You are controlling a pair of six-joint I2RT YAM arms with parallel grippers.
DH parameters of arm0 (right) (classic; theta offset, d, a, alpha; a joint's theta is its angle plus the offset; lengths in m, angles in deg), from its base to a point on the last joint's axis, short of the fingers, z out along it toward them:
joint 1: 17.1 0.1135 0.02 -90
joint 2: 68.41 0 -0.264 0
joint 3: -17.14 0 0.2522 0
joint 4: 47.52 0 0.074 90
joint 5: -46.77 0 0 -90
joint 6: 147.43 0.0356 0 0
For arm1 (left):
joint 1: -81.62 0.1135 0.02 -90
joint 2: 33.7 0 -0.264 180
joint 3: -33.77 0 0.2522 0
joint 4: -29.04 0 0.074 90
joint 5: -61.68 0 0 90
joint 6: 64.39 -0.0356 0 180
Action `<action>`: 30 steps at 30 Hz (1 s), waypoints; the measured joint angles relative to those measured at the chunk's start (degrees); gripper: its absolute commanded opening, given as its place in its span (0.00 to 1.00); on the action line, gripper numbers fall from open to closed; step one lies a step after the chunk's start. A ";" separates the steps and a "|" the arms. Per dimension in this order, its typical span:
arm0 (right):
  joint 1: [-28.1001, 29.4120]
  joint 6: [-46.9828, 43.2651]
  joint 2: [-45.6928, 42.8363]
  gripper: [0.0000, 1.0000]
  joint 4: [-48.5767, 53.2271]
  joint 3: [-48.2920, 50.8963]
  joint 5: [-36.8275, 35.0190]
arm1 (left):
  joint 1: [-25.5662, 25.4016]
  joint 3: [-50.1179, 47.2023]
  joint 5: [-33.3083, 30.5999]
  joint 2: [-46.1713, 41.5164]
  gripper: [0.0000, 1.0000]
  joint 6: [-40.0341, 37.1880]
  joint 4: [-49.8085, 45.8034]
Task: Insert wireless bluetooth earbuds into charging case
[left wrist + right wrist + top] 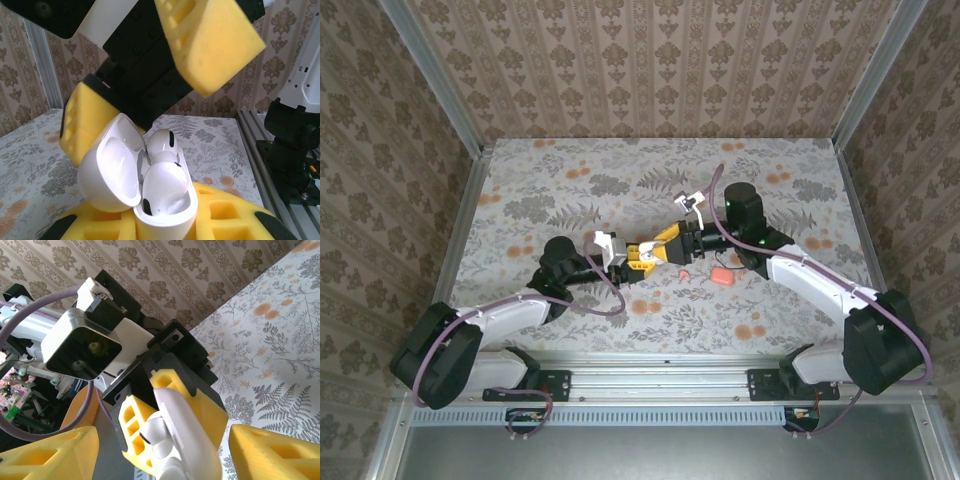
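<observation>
- Floral-print table (pixel 570 190): both arms meet over its middle.
- Left gripper (pixel 636 256): its yellow foam-padded fingers (pixel 134 424) are pinched on a white pebble-shaped plastic charging case (pixel 165 220), holding it off the table.
- Right gripper (pixel 160 456): the jaws are spread, with one yellow finger on each side of the white case. Contact cannot be told.
- White case: the lid (pixel 110 172) is hinged open to the left in the left wrist view.
- Coral-pink pebble-shaped case (pixel 722 275): lies on the table, right of the grippers.
- Two white bean-sized earbuds (pixel 162 145) sit in the open white case. The far one stands higher than the near one (pixel 167 182).
- One coral-pink earbud (pixel 684 272) lies on the table just left of the pink case.
</observation>
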 measured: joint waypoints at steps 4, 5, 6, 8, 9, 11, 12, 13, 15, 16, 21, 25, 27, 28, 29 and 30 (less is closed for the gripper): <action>0.00 0.52 -3.52 0.70 -0.04 1.38 -0.33 | -0.13 0.00 -0.02 0.00 0.11 -0.02 0.09; 0.00 0.63 -4.37 0.70 -0.07 1.66 -0.44 | -0.17 0.00 -0.04 0.00 0.11 -0.02 0.04; 0.00 0.68 -5.07 0.70 -0.04 1.86 -0.42 | -0.15 0.00 -0.22 0.00 0.12 -0.02 0.04; 0.00 0.81 -6.60 0.69 -0.04 2.23 -0.42 | -0.02 0.00 -0.70 0.00 0.11 -0.02 0.04; 0.00 0.83 -7.13 0.70 -0.04 2.32 -0.42 | 0.00 0.00 -0.76 0.00 0.11 -0.02 0.04; 0.00 0.57 -8.13 0.70 0.15 2.47 -0.50 | 0.00 0.00 -0.90 0.00 0.11 -0.02 0.04; -0.02 0.26 -8.50 0.71 0.50 2.47 -0.61 | 0.00 0.00 -0.90 0.00 0.11 0.00 0.04; -0.07 -0.28 -8.98 0.73 1.11 2.49 -0.98 | 0.00 0.00 -0.87 0.00 0.12 0.00 0.04; -0.35 -2.58 -10.38 0.77 2.54 2.80 -2.43 | 0.00 0.00 -0.52 -0.02 0.11 0.02 0.04; -0.44 -4.31 -11.43 0.77 3.10 3.17 -3.39 | 0.00 0.00 -0.17 -0.02 0.12 0.09 0.04; -1.05 -16.26 -16.94 0.74 5.31 5.53 -6.23 | 0.00 0.00 1.97 -0.04 0.12 1.29 0.11; -1.16 -25.94 -17.29 0.68 7.02 5.64 -6.75 | 0.00 0.00 3.30 -0.04 0.12 1.97 0.50; -1.16 -29.79 -17.27 0.65 6.99 6.25 -6.67 | 0.00 0.00 3.63 -0.13 0.12 2.21 0.61; -1.16 -31.87 -17.27 0.64 6.73 6.82 -6.47 | 0.00 0.00 3.80 -0.22 0.12 2.36 0.81; -1.16 -33.59 -17.22 0.64 6.49 7.39 -6.43 | 0.00 0.00 3.98 -0.28 0.12 2.43 1.01; -1.16 -34.86 -17.14 0.64 6.34 7.82 -6.43 | 0.00 0.00 4.13 -0.39 0.12 2.54 1.18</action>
